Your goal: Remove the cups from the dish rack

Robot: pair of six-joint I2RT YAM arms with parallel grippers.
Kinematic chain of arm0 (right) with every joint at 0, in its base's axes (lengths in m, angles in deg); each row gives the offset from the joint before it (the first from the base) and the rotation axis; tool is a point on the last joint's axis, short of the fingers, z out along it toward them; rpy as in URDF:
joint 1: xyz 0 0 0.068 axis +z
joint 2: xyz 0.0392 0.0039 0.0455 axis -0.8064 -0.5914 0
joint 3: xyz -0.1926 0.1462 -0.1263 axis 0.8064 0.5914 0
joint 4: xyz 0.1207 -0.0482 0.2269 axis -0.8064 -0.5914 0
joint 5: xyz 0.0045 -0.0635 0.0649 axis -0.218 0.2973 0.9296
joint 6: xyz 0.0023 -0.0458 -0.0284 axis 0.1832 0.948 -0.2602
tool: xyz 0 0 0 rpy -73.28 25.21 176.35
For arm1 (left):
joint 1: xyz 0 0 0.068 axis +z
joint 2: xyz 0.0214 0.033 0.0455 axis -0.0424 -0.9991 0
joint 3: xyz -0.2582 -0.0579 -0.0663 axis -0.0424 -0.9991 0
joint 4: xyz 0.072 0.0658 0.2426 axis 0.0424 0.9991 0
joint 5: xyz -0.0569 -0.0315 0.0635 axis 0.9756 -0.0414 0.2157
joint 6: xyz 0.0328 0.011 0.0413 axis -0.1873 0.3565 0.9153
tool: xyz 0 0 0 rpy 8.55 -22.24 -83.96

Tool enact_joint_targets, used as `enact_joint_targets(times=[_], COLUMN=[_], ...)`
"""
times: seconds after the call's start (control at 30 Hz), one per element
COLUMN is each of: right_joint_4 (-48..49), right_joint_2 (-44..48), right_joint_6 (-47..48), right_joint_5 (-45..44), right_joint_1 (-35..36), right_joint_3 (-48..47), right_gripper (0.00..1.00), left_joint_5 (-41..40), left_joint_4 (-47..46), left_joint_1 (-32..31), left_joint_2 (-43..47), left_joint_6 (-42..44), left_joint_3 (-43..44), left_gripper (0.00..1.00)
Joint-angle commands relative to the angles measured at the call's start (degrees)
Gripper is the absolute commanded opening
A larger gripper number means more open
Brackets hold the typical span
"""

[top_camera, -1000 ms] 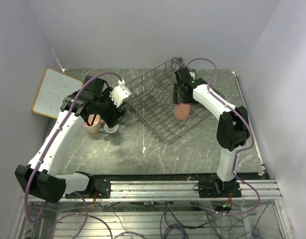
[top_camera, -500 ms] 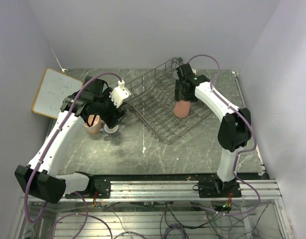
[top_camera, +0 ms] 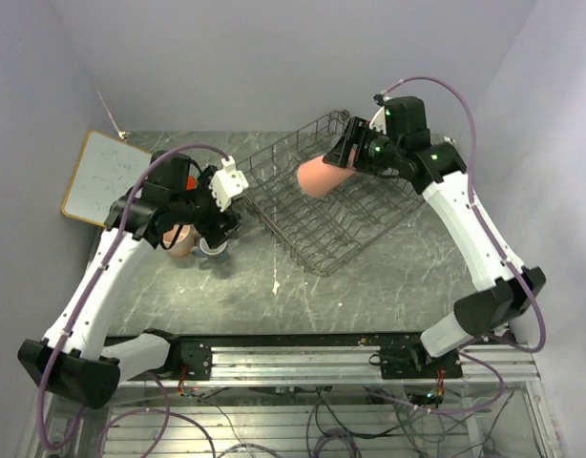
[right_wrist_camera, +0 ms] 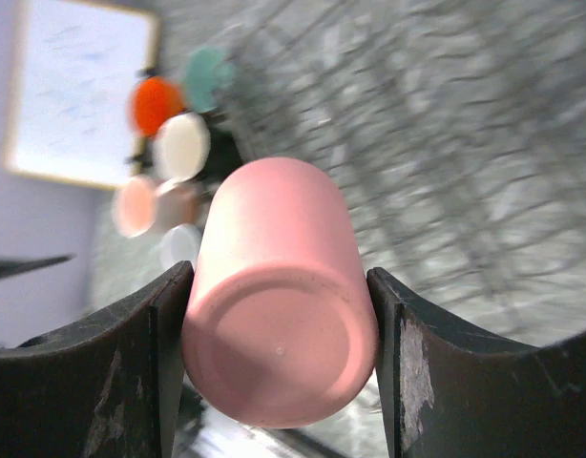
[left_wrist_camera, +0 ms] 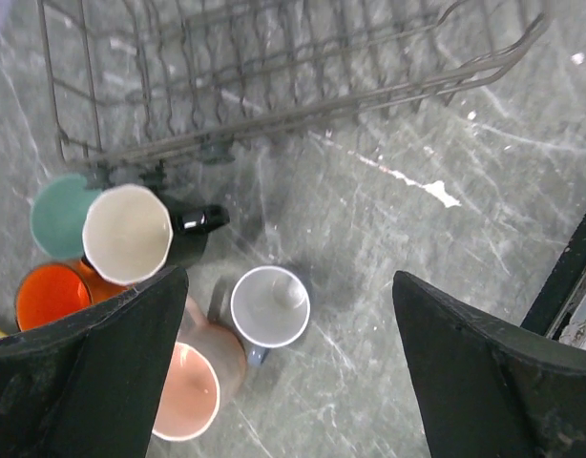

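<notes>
above the far side of the dish rack (top_camera: 312, 221), the right gripper (top_camera: 348, 153) pinches the tall pink tumbler (top_camera: 319, 177) between its two fingers, one on each side of the body. the tumbler is tipped nearly onto its side, closed base toward the wrist and mouth pointing to the robot's left. in the right wrist view the base of the tumbler (right_wrist_camera: 279, 324) fills the gap between the dark fingers (right_wrist_camera: 131, 372), with the rack wires blurred behind it (whether it is fully clear of the wires cannot be told from any view). the rack sits slantwise on the grey marbled table (top_camera: 369, 286), and no cup shows among its tines.

left of the rack, the left gripper (top_camera: 217, 225) hangs over a cluster of cups on the table with its fingers spread wide, gripping nothing. the left wrist view shows the cluster just beside the rack's corner (left_wrist_camera: 102, 153): a mint green mug (left_wrist_camera: 56, 215), a black mug with a pale inside (left_wrist_camera: 128, 234), an orange mug (left_wrist_camera: 47, 296), a pale pink mug (left_wrist_camera: 183, 391) and a small grey-blue cup (left_wrist_camera: 269, 305), all upright and packed close. the grey-blue cup lies about midway between the spread fingers (left_wrist_camera: 93, 382). a wood-framed whiteboard (top_camera: 102, 176) lies at the table's left edge
</notes>
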Motion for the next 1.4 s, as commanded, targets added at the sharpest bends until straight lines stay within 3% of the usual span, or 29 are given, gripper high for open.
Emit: enact_joint_targets(times=[0.0, 0.23, 0.6, 0.73, 1.03, 1.1, 1.2, 1.27, 1.37], right_joint_4=[11.18, 39.17, 75.75, 80.69, 77.55, 78.53, 83.38, 87.05, 88.12], right_joint_2=[5.61, 12.88, 10.80, 9.67, 10.94, 10.54, 9.64, 9.19, 8.62], right_joint_6=[-8.37, -28.53, -53.25, -56.62, -55.05, -55.81, -58.80, -61.19, -61.88], right_joint_5=[20.33, 39.45, 47.18, 48.44, 46.53, 45.57, 43.96, 43.00, 41.80], right_joint_1=[-0.11, 0.86, 6.71, 7.73, 9.91, 11.18, 13.12, 14.04, 15.06], right_joint_3=[8.32, 26.97, 38.74, 39.25, 38.47, 38.24, 38.63, 39.03, 38.83], right_gripper=[0.31, 0.31, 0.32, 0.32, 0.32, 0.32, 0.31, 0.31, 0.34], left_joint_5=[10.17, 14.30, 19.25, 19.53, 22.12, 22.73, 22.76, 23.05, 23.57], left_joint_4=[-5.51, -7.66, -7.47, -11.46, -13.03, -14.08, -16.22, -17.03, -16.66], left_joint_1=[-0.93, -0.93, -0.93, -0.92, -0.93, -0.93, -0.93, -0.93, -0.93], left_joint_2=[5.56, 9.68, 13.72, 15.24, 15.50, 15.16, 15.12, 15.33, 15.27], left_joint_6=[4.94, 8.91, 14.31, 10.89, 5.24, 2.93, -0.92, -2.25, -3.17], left_joint_3=[-1.36, -1.29, 0.89, 1.51, 4.44, 4.84, 4.87, 4.73, 4.96], left_gripper=[0.99, 0.99, 0.91, 0.88, 0.77, 0.72, 0.27, 0.19, 0.16])
